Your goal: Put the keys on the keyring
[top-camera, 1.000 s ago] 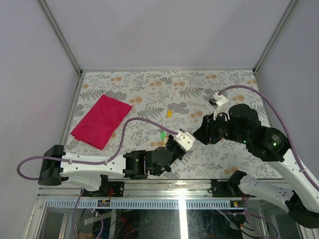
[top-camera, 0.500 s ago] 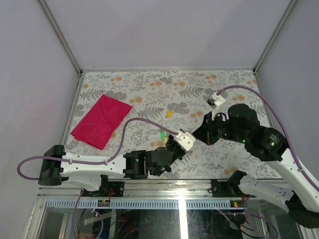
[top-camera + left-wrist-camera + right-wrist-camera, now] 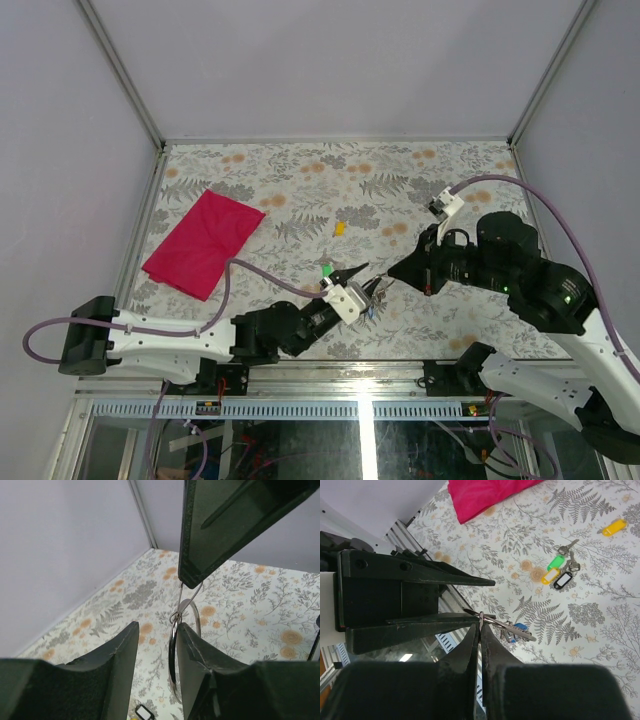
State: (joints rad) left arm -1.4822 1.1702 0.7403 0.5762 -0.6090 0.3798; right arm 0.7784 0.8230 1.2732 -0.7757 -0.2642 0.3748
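My right gripper is shut on the thin silver keyring and holds it above the table, with a blue-tagged key lying below it. My left gripper is open with its fingers on either side of the keyring, which rests against the inner face of the right-hand finger. In the top view the two grippers meet near the table's front, left and right. Keys with green, yellow and black tags lie together on the table.
A red cloth lies at the left of the flowered table. A lone yellow tag lies mid-table, and a green tag just left of the grippers. The metal front rail runs close below them.
My left gripper has swung round and opened, and its fingers now straddle the keyring. My right arm has shifted slightly, with its tip now at the left fingers.
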